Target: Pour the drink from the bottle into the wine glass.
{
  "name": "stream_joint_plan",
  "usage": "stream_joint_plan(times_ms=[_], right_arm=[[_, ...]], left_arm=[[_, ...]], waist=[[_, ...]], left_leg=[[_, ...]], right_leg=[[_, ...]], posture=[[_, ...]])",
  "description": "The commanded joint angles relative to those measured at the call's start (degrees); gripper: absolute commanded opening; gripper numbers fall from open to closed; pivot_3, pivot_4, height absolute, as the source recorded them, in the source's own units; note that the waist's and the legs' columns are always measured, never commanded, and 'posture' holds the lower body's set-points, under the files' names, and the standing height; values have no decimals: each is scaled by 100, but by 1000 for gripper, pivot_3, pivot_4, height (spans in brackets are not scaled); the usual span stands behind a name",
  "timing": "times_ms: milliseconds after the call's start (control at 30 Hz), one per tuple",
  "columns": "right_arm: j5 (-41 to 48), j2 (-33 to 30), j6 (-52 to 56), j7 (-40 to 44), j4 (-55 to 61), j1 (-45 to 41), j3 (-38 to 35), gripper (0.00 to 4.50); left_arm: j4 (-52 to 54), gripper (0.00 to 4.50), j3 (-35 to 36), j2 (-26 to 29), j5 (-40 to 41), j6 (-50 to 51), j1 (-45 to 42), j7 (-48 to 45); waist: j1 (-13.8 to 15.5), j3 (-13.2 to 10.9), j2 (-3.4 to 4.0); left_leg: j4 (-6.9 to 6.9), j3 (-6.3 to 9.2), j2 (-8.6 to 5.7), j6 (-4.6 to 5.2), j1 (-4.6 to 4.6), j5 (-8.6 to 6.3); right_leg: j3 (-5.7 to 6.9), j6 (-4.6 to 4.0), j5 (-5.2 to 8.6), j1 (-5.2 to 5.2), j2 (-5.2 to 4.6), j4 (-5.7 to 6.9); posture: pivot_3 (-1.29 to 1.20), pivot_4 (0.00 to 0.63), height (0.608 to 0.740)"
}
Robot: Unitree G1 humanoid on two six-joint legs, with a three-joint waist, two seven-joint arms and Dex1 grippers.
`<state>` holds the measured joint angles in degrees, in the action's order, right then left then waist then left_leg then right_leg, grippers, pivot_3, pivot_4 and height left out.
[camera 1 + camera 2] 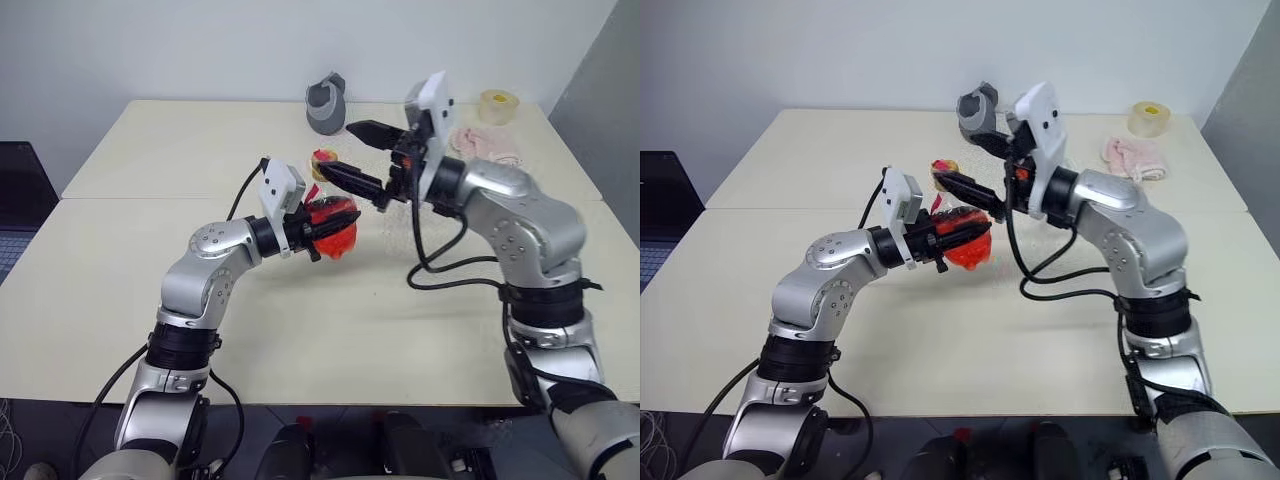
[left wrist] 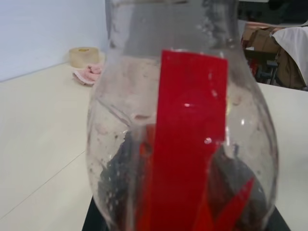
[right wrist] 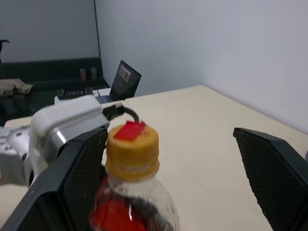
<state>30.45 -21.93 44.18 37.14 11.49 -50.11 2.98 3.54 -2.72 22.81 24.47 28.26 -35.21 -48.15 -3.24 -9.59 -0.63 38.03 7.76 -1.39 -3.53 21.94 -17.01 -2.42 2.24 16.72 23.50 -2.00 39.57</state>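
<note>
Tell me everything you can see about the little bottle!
The bottle is small, clear plastic, with a round belly, a narrow neck and a red label strip down its side. Red drink fills the lower part. Its yellow cap is on, with a bit of red on top. The left gripper is shut on its belly and holds it upright above the table. The right gripper is open, one black finger on each side of the cap.
</note>
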Motion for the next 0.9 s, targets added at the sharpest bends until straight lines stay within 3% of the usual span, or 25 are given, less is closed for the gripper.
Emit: stream_joint_plan(times_ms=[33, 233, 467, 900], right_arm=[[40, -392, 99, 47, 156, 166, -355, 4462], [306, -692, 278, 244, 445, 421, -406, 4462], [896, -196, 624, 59, 615, 140, -403, 4462], [471, 357, 211, -24, -238, -352, -101, 4462]], left_arm=[[209, 1240, 132, 53, 81, -159, -142, -52], [111, 1240, 127, 44, 65, -213, -211, -57], [-13, 1240, 81, 0, 52, -278, -302, -99], [189, 1240, 53, -7, 70, -224, -173, -106]], waist=[[4, 0, 0], [-8, 0, 0], [-6, 0, 0], [-4, 0, 0]], left_leg=[[0, 0, 0, 1, 0, 0], [-2, -7, 2, 3, -1, -1], [-1, -4, 3, 2, -1, -1], [-1, -1, 1, -1, -1, 1]], right_leg=[[0, 0, 0, 0, 0, 2], [0, 0, 0, -2, 1, -1], [2, 0, 0, -3, 1, 1], [1, 0, 0, -1, 1, -1]], posture=[[0, 150, 740], [0, 150, 740], [0, 150, 740], [0, 150, 740]])
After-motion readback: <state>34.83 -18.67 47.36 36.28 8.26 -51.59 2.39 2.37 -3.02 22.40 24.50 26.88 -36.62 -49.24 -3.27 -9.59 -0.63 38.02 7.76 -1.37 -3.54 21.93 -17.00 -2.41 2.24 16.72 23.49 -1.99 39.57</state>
